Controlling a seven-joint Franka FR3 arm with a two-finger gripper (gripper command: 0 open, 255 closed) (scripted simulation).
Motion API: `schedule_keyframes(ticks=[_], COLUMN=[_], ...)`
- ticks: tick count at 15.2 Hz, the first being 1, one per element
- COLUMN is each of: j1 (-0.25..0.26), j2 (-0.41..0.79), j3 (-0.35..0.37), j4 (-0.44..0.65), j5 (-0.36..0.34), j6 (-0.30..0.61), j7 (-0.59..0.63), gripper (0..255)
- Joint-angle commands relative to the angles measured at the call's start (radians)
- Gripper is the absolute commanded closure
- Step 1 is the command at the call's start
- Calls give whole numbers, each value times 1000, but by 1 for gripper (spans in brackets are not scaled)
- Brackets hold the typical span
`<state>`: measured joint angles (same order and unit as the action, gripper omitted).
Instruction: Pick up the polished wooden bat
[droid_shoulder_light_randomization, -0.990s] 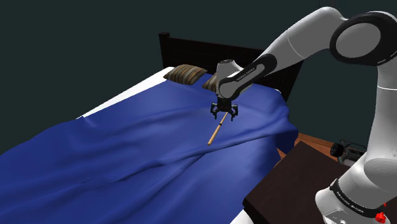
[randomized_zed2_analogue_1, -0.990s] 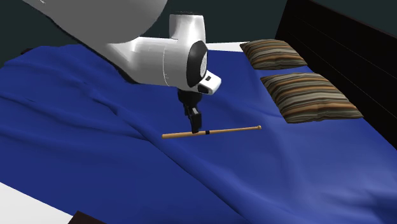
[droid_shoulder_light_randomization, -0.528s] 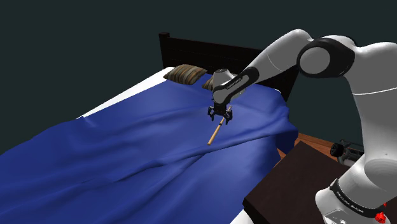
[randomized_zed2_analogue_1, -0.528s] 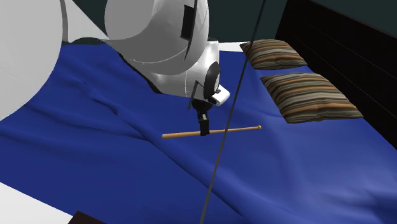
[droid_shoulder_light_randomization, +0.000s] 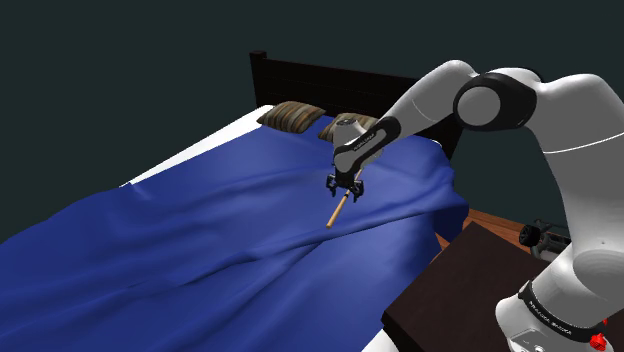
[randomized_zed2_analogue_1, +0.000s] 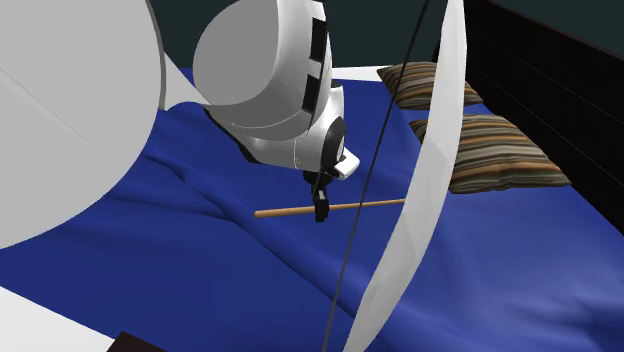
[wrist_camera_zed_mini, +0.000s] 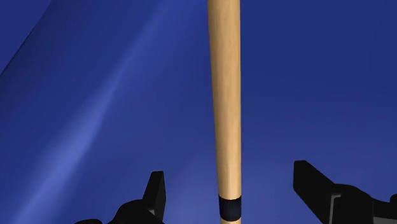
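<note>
A light wooden bat (droid_shoulder_light_randomization: 336, 209) (randomized_zed2_analogue_1: 290, 211) with a dark band lies flat on the blue bedspread (droid_shoulder_light_randomization: 200, 240). My black gripper (droid_shoulder_light_randomization: 344, 192) (randomized_zed2_analogue_1: 321, 212) is down over the bat near its middle. In the wrist view the bat (wrist_camera_zed_mini: 225, 95) runs lengthwise between the two fingers (wrist_camera_zed_mini: 155, 191), which stand apart on either side of it without touching it. The gripper (wrist_camera_zed_mini: 234, 191) is open. The dark band sits level with the fingertips.
Two striped pillows (randomized_zed2_analogue_1: 487, 152) (randomized_zed2_analogue_1: 429, 82) lie by the dark headboard (droid_shoulder_light_randomization: 340, 85). A dark bedside surface (droid_shoulder_light_randomization: 450, 300) stands by the arm's base. The white arm (randomized_zed2_analogue_1: 260, 90) blocks much of the second exterior view.
The gripper has come down from above the bat until its fingers straddle it. The arm's elbow has swung lower. The bat has not moved.
</note>
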<state>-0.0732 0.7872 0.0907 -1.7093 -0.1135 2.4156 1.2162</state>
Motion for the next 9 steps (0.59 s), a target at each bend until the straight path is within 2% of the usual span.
schedule_keyframes(ticks=[1, 2, 9], j1=[0, 1, 1], j2=[9, 10, 10], j3=[-1, -1, -1], j4=[7, 9, 10], j5=[-1, 0, 0], j6=[3, 2, 1], j7=[0, 0, 0], gripper=[0, 255, 255])
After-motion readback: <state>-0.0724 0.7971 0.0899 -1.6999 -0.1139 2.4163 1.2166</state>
